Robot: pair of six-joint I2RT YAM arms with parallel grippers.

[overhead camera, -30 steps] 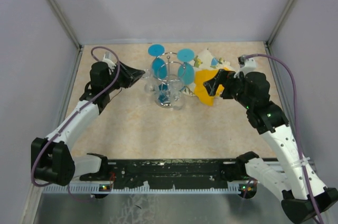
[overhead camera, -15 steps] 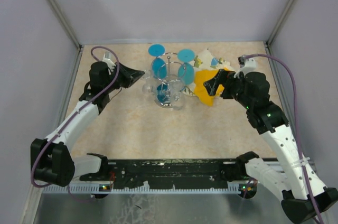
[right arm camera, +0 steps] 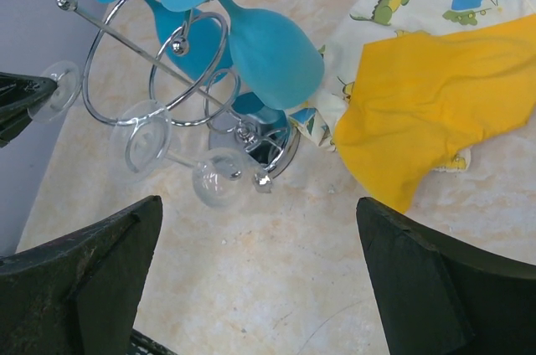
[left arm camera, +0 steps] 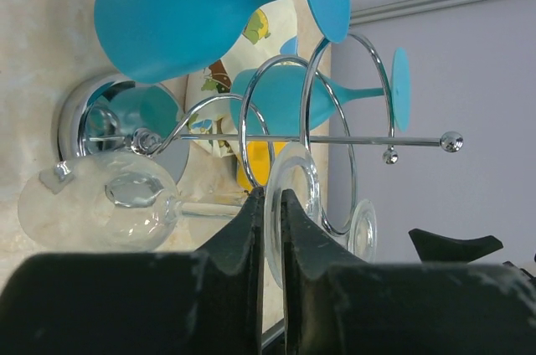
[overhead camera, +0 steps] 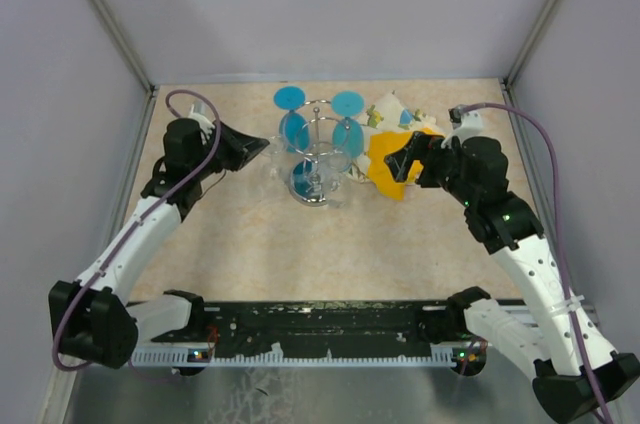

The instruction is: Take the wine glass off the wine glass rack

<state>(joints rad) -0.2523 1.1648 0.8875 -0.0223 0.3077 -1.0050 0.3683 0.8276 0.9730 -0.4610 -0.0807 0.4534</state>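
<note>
Clear wine glass (left arm camera: 303,187): round foot pinched edge-on between the fingers of the left end effector (left arm camera: 270,201). It sits at the left side of the wine glass rack (left arm camera: 293,139), level with the wire loops. Free of the wire or not, cannot tell. Rack stands mid-surface (overhead camera: 250,244); blue glasses (left arm camera: 176,16) hang on it. Right end effector (overhead camera: 402,164) is right of the rack, fingers wide apart, by the yellow cloth (right arm camera: 427,95).
</note>
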